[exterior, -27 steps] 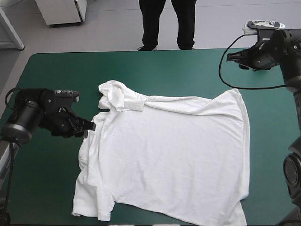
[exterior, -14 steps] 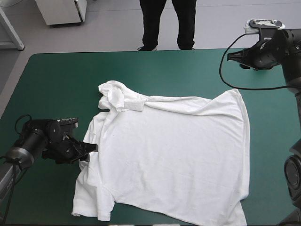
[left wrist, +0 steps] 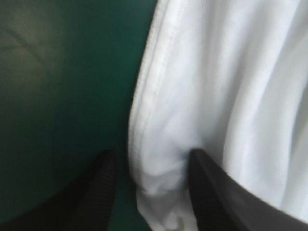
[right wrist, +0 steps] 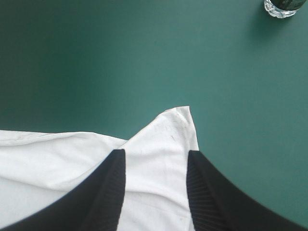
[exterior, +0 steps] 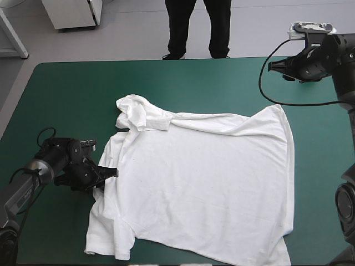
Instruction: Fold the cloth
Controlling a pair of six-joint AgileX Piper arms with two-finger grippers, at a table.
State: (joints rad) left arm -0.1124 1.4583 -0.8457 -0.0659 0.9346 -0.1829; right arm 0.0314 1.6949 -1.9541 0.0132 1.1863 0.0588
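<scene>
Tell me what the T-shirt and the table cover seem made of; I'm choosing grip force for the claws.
T-shirt: thin, soft fabric, probably cotton knit, matte white; it lies in soft folds and shows a stitched hem. Teal-green cover: a smooth, matte sheet with no visible weave, perhaps vinyl or rubber; the look leaves it open.

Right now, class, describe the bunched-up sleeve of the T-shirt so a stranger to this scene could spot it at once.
Start at the teal-green table, where a white T-shirt lies spread flat. Follow its left edge toward the table's far side to the sleeve there. Unlike the near sleeve, which lies flat, this one is folded over itself in a crumpled lump.
</scene>
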